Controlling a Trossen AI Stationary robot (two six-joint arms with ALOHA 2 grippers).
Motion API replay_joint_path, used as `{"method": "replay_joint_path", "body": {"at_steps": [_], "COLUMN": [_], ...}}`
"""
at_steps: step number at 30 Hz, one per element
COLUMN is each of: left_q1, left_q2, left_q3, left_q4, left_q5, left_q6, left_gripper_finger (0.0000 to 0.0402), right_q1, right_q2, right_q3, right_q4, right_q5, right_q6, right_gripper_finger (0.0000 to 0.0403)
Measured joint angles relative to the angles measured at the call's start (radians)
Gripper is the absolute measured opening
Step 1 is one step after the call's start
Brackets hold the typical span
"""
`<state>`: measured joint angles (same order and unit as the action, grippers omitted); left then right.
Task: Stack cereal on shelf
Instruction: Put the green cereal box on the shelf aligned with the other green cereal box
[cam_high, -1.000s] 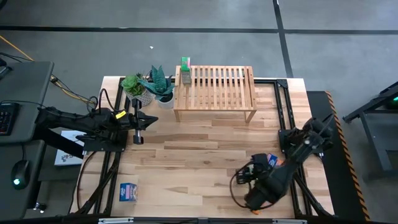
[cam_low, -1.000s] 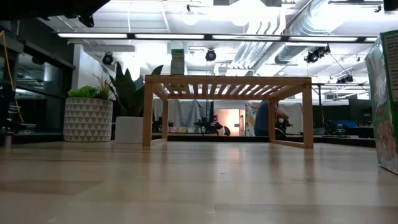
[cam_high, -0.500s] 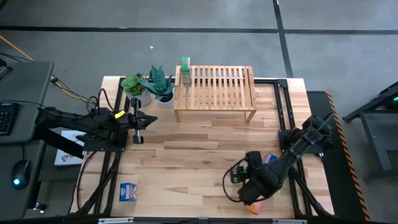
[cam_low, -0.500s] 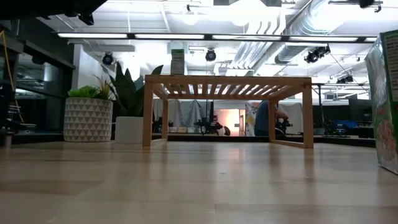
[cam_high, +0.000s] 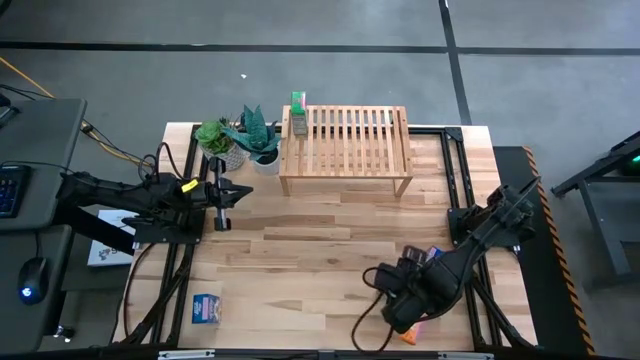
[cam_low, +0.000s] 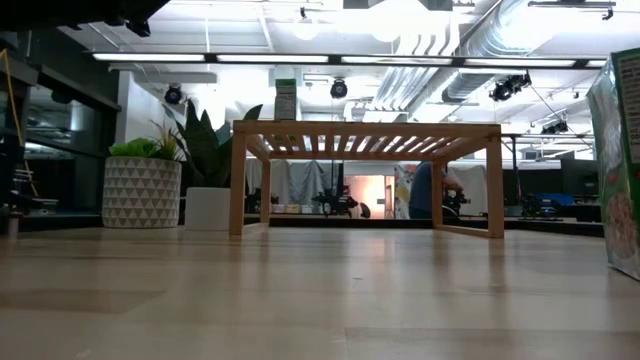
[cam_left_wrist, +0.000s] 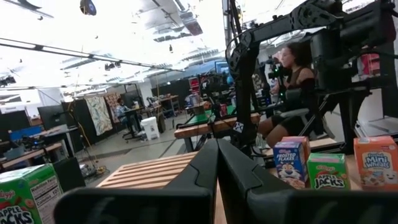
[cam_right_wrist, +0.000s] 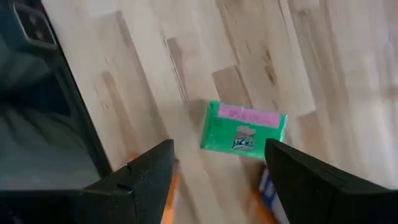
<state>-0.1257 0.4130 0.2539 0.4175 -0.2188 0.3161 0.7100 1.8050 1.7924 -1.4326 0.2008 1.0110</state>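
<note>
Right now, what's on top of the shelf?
One green cereal box stands upright at the left end of the shelf; the other slats are bare. In the low view, nothing shows beneath the shelf.

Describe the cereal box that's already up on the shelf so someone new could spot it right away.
Start at the wooden shelf at the table's far edge, beside the two potted plants. On its slatted top, at the end nearest the plants, stands one small green cereal box. It is the only box up there; the others are down on the tabletop.
</note>
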Motion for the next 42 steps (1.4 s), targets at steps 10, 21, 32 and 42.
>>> {"method": "replay_joint_path", "body": {"at_steps": [10,21,32,42], "left_q1": [0.0,0.0,0.0,0.0], "left_q2": [0.0,0.0,0.054,0.178], "left_q3": [0.0,0.0,0.0,0.001], "left_q4": [-0.003,-0.048,-0.004,0.099], "left_q5": [0.0,0.029,0.164,0.164], "left_q6": [-0.023,-0.184,-0.294,-0.306], "left_gripper_finger": [0.0,0.0,0.0,0.0], "right_q1": [0.009,0.032,0.026,0.026], "right_q2": [0.0,0.0,0.0,-0.016], "right_q3": [-0.002,-0.002,-0.008,-0.028], "right_q4": [-0.046,-0.118,-0.139,-0.133], "right_q5": [-0.111,0.094,0.153,0.179], "right_q6": [-0.429,-0.587,-0.615,-0.694], "right_gripper_finger": [0.0245,0.0245,0.0246,0.0245]}}
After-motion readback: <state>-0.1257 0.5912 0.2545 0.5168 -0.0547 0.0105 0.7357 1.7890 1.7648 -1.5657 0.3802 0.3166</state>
